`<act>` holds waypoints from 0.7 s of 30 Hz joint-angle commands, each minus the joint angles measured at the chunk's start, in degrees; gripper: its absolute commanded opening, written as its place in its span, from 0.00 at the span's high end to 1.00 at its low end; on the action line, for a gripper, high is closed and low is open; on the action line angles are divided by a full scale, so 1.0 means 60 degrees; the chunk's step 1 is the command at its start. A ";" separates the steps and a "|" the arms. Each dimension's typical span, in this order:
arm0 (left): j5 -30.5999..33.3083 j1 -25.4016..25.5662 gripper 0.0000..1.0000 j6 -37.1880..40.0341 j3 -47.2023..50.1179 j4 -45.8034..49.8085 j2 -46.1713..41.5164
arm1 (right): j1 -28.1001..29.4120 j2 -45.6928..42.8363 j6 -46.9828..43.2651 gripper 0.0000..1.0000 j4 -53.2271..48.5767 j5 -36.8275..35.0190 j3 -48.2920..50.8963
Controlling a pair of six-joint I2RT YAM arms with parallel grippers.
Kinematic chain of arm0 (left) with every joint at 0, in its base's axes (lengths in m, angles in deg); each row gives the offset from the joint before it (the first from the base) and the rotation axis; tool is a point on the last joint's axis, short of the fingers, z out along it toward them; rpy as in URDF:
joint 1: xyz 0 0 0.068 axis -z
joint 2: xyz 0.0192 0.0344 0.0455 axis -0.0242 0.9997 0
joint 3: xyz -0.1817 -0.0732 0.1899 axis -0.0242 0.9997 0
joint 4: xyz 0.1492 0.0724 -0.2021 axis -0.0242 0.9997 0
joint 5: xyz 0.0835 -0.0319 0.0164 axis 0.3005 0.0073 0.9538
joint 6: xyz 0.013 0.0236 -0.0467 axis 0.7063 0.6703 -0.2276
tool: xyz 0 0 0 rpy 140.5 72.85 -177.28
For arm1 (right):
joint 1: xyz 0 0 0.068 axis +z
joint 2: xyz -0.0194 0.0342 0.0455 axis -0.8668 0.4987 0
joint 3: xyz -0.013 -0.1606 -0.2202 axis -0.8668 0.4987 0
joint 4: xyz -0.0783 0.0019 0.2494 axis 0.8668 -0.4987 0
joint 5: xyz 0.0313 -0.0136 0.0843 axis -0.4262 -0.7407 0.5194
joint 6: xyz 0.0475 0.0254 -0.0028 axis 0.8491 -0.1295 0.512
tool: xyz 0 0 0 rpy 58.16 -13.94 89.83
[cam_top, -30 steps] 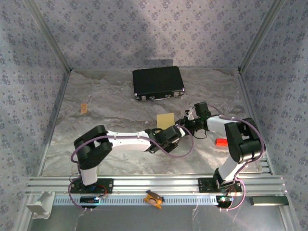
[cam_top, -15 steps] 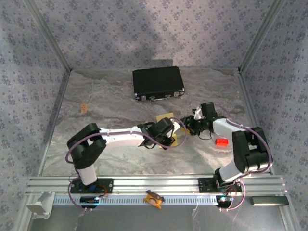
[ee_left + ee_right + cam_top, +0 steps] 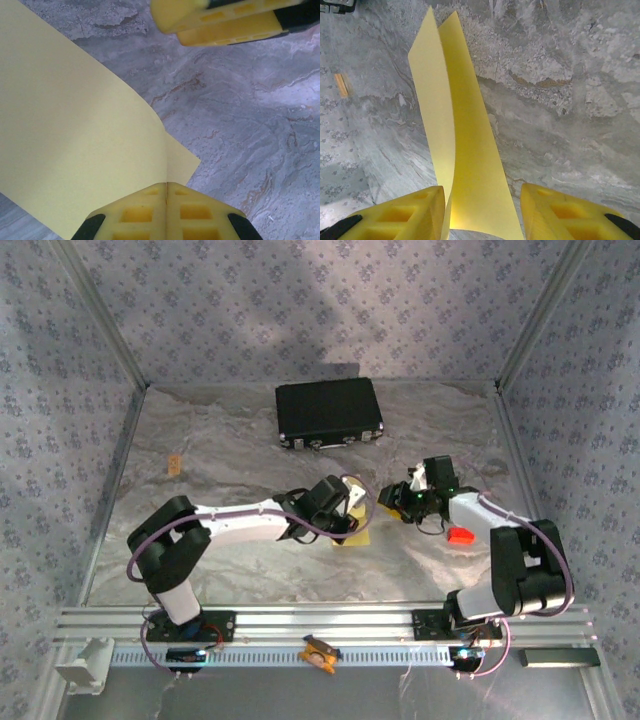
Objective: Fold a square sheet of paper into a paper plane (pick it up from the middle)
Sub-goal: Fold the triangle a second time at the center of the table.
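Here, two claws meet over a doubled yellow sheet at mid-table.

Far left, a small orange clip [image 3: 174, 464] lies on the marbled table [image 3: 250, 575], well apart from the arms. The left gripper [image 3: 166, 192] has its fingers pressed together, pinching an edge of the square sheet of paper [image 3: 75, 140], which curls over on itself near the table's middle, in front of the black case [image 3: 330, 413]. The right gripper [image 3: 482, 200] is spread, with the doubled sheet rising beyond its fingers [image 3: 395, 215]; whether either finger touches it cannot be told. Furthest right lies a red object [image 3: 460, 536].
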State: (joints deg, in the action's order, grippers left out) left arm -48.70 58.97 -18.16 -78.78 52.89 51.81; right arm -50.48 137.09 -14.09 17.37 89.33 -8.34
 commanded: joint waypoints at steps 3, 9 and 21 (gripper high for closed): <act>-0.0876 -0.0313 1.00 -0.0490 0.0266 -0.0574 -0.0304 | -0.0069 -0.0275 0.0041 0.55 -0.0144 -0.0157 0.0130; -0.1217 -0.0455 1.00 -0.0694 0.0253 -0.0708 -0.0127 | 0.0329 -0.0622 0.0065 0.62 0.0694 -0.0201 0.0644; -0.1373 -0.0574 1.00 -0.1003 0.0255 -0.0842 0.0151 | 0.1312 -0.0116 0.0942 0.96 0.2148 0.0454 0.1422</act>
State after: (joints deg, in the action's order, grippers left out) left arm -55.63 55.99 -23.29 -77.42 49.24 51.99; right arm -44.23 134.66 -11.66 25.87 89.50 -1.37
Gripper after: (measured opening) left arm 0.046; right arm 0.060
